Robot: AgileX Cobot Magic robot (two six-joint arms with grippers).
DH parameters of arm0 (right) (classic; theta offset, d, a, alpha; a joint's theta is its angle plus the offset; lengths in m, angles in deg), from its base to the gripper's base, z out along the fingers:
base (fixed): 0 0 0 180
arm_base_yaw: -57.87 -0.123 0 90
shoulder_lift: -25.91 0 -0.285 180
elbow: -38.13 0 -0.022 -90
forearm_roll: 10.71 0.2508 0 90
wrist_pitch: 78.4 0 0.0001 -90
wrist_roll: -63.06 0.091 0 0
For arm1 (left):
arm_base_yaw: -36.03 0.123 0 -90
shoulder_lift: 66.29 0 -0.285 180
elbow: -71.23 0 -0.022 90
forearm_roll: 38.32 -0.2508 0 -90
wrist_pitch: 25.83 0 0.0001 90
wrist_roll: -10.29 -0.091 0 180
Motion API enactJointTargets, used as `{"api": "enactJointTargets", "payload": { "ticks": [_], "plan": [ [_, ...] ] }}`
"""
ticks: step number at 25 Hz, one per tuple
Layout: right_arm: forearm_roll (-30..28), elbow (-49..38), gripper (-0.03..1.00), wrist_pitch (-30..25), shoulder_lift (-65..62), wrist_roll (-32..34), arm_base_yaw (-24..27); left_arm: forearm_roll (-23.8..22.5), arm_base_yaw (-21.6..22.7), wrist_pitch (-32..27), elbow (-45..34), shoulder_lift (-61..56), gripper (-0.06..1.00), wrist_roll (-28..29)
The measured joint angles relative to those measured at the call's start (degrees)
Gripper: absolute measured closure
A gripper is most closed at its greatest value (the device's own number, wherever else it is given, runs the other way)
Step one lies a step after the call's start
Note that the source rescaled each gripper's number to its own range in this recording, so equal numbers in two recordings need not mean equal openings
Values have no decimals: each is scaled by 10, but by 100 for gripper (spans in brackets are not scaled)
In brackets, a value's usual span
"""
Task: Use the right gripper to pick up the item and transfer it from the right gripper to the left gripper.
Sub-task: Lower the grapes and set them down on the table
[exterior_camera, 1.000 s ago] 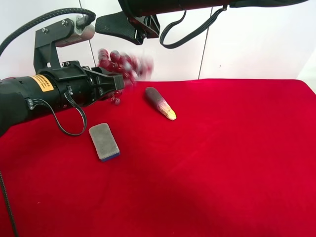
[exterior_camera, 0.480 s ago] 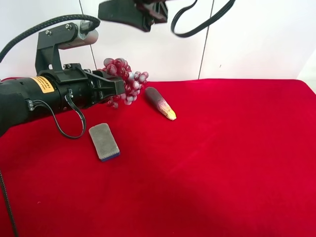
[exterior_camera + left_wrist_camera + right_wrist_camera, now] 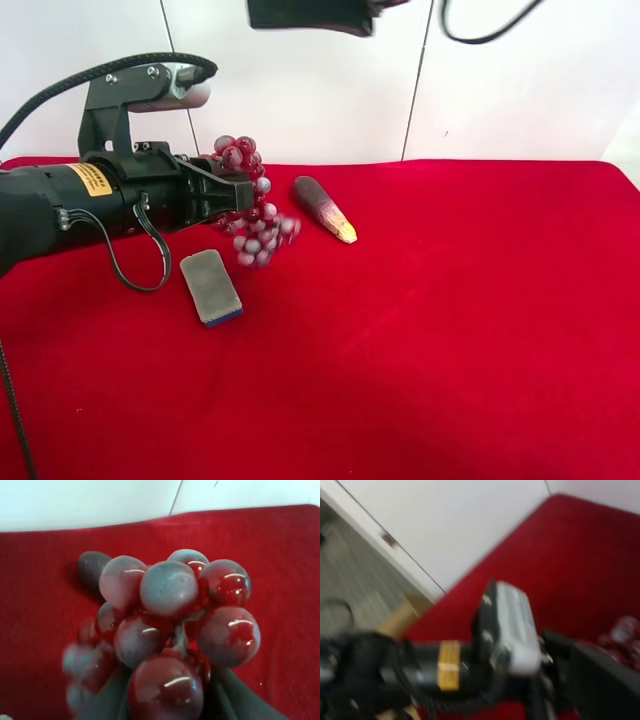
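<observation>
The bunch of red and whitish-pink grapes hangs from my left gripper, the yellow-labelled arm at the exterior high view's left. It is shut on the bunch's upper part, and the lower grapes droop close above the red cloth. In the left wrist view the grapes fill the frame between two dark fingers. My right gripper is high at the top edge, apart from the grapes and partly cut off. The right wrist view is blurred; it shows the left arm and some grapes.
A dark purple tapered piece with a yellow tip lies just right of the grapes. A grey sponge lies in front of the left gripper. The red cloth table extends to the right, with a white wall behind.
The right gripper has let go of the grapes and risen up and to the right. The grapes stay in the left gripper and have swung down to hang lower.
</observation>
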Motion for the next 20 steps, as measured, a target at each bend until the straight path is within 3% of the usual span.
{"api": "enactJointTargets", "payload": {
  "ticks": [15, 20],
  "plan": [
    [-394, -14, -3, -272, -146, 200, -1, 0, 0, -16, 0, 0, 93, -21],
    [-440, -103, -3, -292, -231, 231, -1, 0, 0, -18, 0, 0, 93, -26]
  ]
}}
